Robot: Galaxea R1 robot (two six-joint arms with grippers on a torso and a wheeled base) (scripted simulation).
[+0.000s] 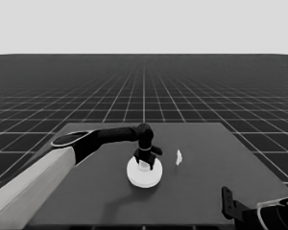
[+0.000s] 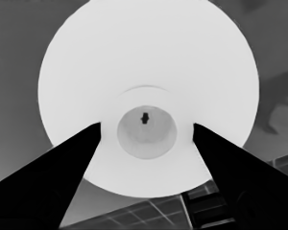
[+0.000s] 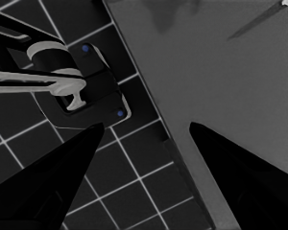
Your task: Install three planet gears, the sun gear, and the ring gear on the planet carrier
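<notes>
The left arm reaches in over the middle of the table (image 1: 201, 191), and the left gripper (image 1: 145, 163) stands straight down over the larger round part (image 1: 144, 176), the ring gear. In the left wrist view that disc (image 2: 149, 62) fills most of the picture, and the 2 fingers (image 2: 62, 172) are spread to either side of its raised hub (image 2: 147, 132), apart from it, so the claw stands open and grips nothing. Whatever lies beneath the disc is hidden; the smaller round part and the gears cannot be seen in any view. A thin white piece (image 1: 179, 157) lies just beside the disc, apart from it. The right gripper (image 1: 228, 203) waits at the table's near right corner, its fingers (image 3: 53, 177) wide apart over the table edge and floor grid, holding nothing; most of that arm is cut off
</notes>
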